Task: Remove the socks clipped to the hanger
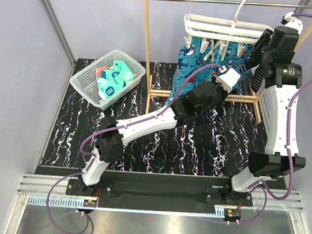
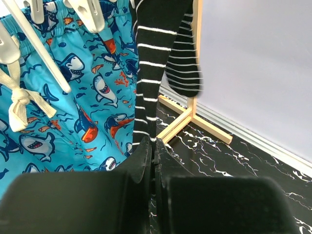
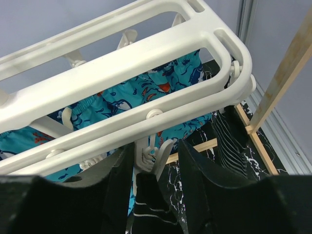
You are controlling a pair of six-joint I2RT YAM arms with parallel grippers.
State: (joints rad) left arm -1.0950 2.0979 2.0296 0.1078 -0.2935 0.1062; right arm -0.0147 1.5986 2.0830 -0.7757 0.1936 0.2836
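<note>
Under the white slatted plastic hanger (image 3: 146, 63) | left end effector (image 2: 153, 144) pinched onto hanging black-and-white striped sock (image 2: 151, 73) | right end effector (image 3: 157, 146) spread astride its white clip (image 3: 152, 158) | risk, we judge: tugging before clip opens stretches sock, tips hanger

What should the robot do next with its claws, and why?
Probably close the right claw on the white clip it straddles, to squeeze it open. That clip seems to hold the striped sock, and the left claw is shut on the sock's bottom end, ready to pull it off the hanger.
</note>
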